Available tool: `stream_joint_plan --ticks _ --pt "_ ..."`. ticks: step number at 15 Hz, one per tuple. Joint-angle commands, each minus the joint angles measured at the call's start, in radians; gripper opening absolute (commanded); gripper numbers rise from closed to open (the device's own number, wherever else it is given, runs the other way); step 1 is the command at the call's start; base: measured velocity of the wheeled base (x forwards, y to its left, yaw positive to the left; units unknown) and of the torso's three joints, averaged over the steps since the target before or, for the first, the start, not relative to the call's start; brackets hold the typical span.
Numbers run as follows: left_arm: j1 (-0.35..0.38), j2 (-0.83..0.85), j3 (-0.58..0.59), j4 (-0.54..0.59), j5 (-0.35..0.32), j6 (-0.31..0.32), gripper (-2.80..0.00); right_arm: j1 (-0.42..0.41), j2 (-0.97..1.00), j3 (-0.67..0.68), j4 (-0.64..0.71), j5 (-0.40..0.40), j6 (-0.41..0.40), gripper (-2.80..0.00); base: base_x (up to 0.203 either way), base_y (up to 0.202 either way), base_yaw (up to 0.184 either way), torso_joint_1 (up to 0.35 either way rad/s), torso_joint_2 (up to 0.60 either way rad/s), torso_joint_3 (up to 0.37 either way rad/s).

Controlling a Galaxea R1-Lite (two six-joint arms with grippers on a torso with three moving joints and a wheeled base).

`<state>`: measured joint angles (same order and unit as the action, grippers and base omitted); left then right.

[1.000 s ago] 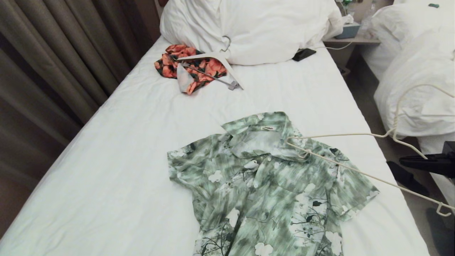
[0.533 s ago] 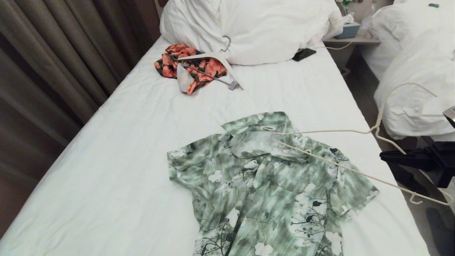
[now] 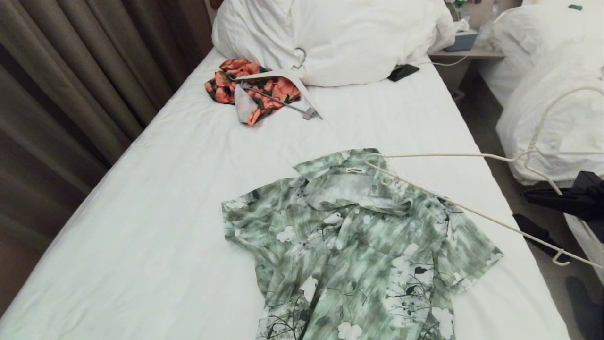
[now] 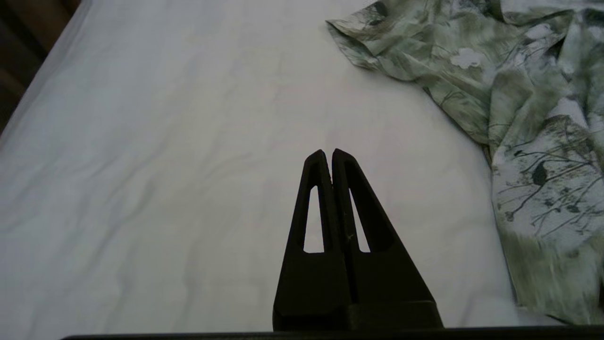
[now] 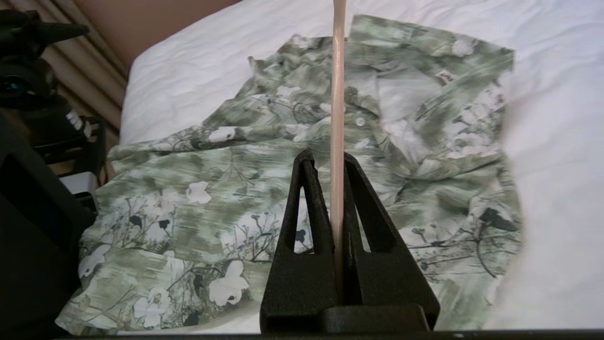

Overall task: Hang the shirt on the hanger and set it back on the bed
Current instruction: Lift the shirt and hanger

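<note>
The bed (image 3: 165,198) carries the shirt (image 3: 349,245) spread flat, buttoned front up, near its foot. The hanger (image 3: 439,155), pinched tight in the right gripper (image 5: 336,163) off the bed's right edge, has swung in half a second so its far tip now sits at the collar instead of lower over the neck opening, better placed, I judge, for threading the neck. The left gripper (image 4: 328,153) hangs closed and empty over bare sheet beside a sleeve.

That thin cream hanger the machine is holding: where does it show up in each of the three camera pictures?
Head view: the hanger reaches from the right edge across the shirt's collar.
Left wrist view: not in it; only the shut left tool over the bed.
Right wrist view: the hanger is a pale rod clamped in the right tool.
Shared landmark: the shirt.
</note>
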<state>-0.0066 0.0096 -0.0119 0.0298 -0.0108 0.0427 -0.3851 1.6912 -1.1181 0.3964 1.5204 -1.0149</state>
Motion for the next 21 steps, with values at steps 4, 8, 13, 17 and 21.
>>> stream_joint_plan --ticks 4,8,13,17,21 --pt "-0.012 0.275 -0.082 -0.021 -0.044 0.006 -2.8 -0.004 0.001 -0.026 0.002 0.01 -0.003 -2.8 0.0 0.0 0.0 0.0 0.0 0.0" --pt "-0.041 0.727 -0.217 -0.14 -0.157 -0.055 -2.8 -0.005 0.005 -0.043 0.006 0.01 -0.002 -2.8 0.0 0.0 0.0 0.0 0.0 0.0" --pt "-0.163 1.349 -0.267 -0.636 -0.214 -0.16 -2.8 -0.006 0.008 -0.043 0.01 0.01 0.014 -2.8 0.0 0.0 0.0 0.0 0.0 0.0" --pt "-0.289 1.742 -0.416 -0.959 -0.127 -0.207 -2.8 -0.006 0.043 -0.06 0.009 0.01 0.016 -2.8 0.0 0.0 0.0 0.0 0.0 0.0" --pt "-0.415 1.926 -0.666 -1.028 -0.027 -0.211 0.0 -0.008 0.082 -0.083 0.007 0.01 0.016 -2.8 0.0 0.0 0.0 0.0 0.0 0.0"
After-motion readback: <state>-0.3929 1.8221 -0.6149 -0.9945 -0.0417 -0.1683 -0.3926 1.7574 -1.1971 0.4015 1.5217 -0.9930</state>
